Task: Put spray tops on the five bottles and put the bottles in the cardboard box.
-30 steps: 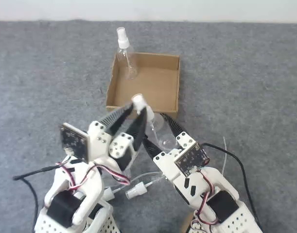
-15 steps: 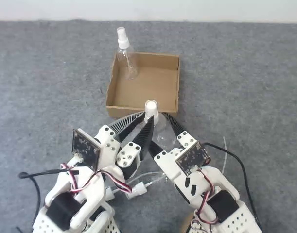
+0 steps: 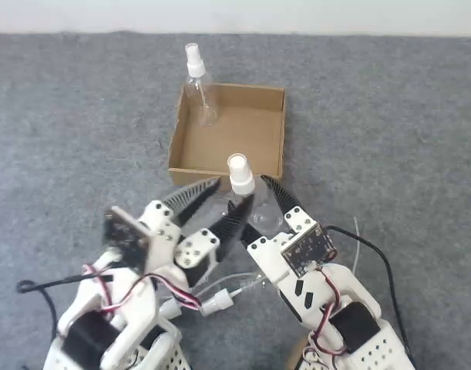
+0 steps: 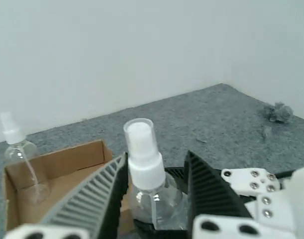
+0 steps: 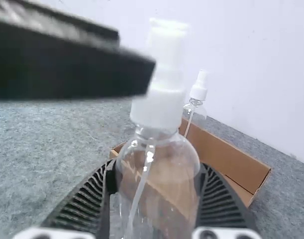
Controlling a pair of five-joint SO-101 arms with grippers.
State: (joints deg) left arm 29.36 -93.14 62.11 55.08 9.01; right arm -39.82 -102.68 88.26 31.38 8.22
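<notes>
— Most of what shows is the grey worktop (image 3: 389,116), yes? What is the biggest thing on it?
— The cardboard box (image 3: 267,131), open at the top. The middle of its near wall is hidden behind the claws.
— Anything inside?
— One capped bottle (image 3: 198,96), upright in a far corner.
— And the claws?
— The right claw (image 5: 155,175) is pinching the clear body of a second bottle (image 5: 156,154), held upright just in front of the box. The bottle's base is cut off, so I can't tell whether it rests on the worktop.
— The other one?
— The left claw (image 4: 155,159) is spread, with a ridged finger on each side of that bottle's spray top (image 4: 141,144). One finger is just beside it and the other stands apart.
— Anything smaller?
— A loose spray top (image 3: 218,302) lies between the arm bases, its tube pointing toward the right arm. The clear shapes around it are too faint to name.
</notes>
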